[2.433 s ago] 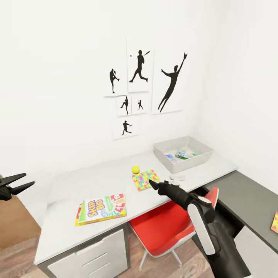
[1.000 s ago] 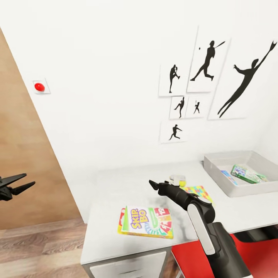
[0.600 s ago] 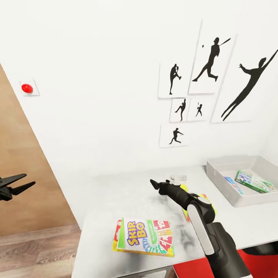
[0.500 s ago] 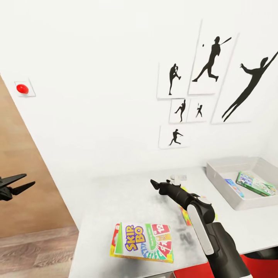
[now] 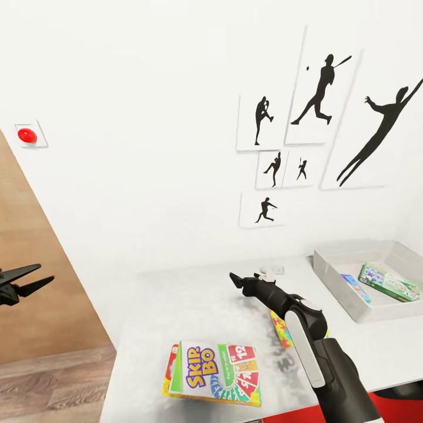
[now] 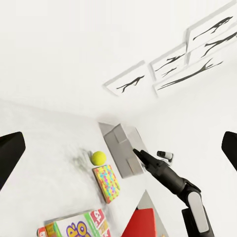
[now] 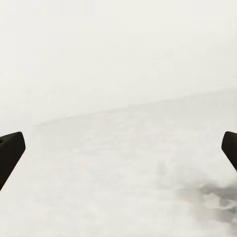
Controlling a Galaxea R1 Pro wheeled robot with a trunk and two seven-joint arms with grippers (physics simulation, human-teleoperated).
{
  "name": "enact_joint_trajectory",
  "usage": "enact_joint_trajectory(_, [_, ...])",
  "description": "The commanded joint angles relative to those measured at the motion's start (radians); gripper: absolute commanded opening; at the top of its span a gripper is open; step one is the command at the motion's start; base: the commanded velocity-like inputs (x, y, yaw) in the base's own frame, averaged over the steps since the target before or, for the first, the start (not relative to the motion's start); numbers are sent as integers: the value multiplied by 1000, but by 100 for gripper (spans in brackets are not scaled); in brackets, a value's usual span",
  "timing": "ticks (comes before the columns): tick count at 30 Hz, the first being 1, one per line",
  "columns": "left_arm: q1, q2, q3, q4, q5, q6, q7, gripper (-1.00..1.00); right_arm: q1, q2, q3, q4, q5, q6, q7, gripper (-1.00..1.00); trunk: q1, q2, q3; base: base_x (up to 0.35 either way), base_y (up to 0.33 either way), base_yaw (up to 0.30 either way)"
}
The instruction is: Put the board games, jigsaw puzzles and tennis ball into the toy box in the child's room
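Holding two game boxes (image 5: pixel 389 281), grey toy box (image 5: pixel 335 265), open-topped

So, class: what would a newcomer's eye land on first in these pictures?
Probably the bright Skip-Bo game box lying at the near edge of the light grey table. Next, the black baseball silhouette prints on the white wall, above the grey toy box at the table's right.

White wall (image 5: pixel 147 117) w/ baseball prints (image 5: pixel 320 100), wood floor (image 5: pixel 53 382).

Tennis ball (image 6: pixel 98 158) beside jigsaw puzzle (image 6: pixel 107 182).
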Motion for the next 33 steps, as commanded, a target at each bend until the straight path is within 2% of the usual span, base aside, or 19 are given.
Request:
enact_joint_trajectory(1, [-1,0,-1,0,5,7,0,100,-1,1,-1,-1,0,5,2,100,0,-1,-1,0,0,0])
enact_joint_trajectory(5, [-1,-3,-2,0,4,7,1,100,-1,11,0,5,-1,13,-5,100,0,-1,-1,0,0,0])
enact_joint_trajectory(8, [-1,-5,-4,0,4,7,2,100,-2,21,4,51,-2,26,-52,100,0,-1,-1,0,0,0])
enact_joint_trajectory(10, [-1,-6,-6,0,4,7,4,100,-7,39,6,92,-4,49,-97,100,0,-1,-1,0,0,0])
enact_joint_trajectory(11, [-1,-6,-7,0,3,7,5,100,-19,60,6,126,-3,72,-132,100,0,-1,-1,0,0,0])
enact_joint_trajectory(14, [-1,-9,-8,-1,-16,7,8,100,-124,115,6,270,-5,151,-247,100,0,-1,-1,0,0,0])
enact_joint_trajectory(15, [-1,-9,-8,-1,-22,7,8,100,-145,120,6,300,-7,160,-264,100,0,-1,-1,0,0,0])
enact_joint_trajectory(18, [-1,-11,-7,-1,-59,7,9,100,-250,143,5,467,-15,187,-337,100,0,-1,-1,0,0,0])
enact_joint_trajectory(21, [-1,-14,-7,-1,-73,7,9,100,-305,144,2,576,-18,195,-368,100,0,-1,-1,0,0,0])
enact_joint_trajectory(26, [-2,-28,-7,-1,-77,8,10,100,-324,144,-1,622,-18,220,-389,100,0,-1,-1,0,0,0])
enact_joint_trajectory(30, [-2,-34,-7,-1,-78,8,10,100,-326,144,-3,626,-17,357,-405,100,0,-1,-1,0,0,0])
enact_joint_trajectory(33, [-2,-36,-7,-2,-78,8,10,100,-326,144,-4,621,-17,413,-408,100,0,-1,-1,0,0,0])
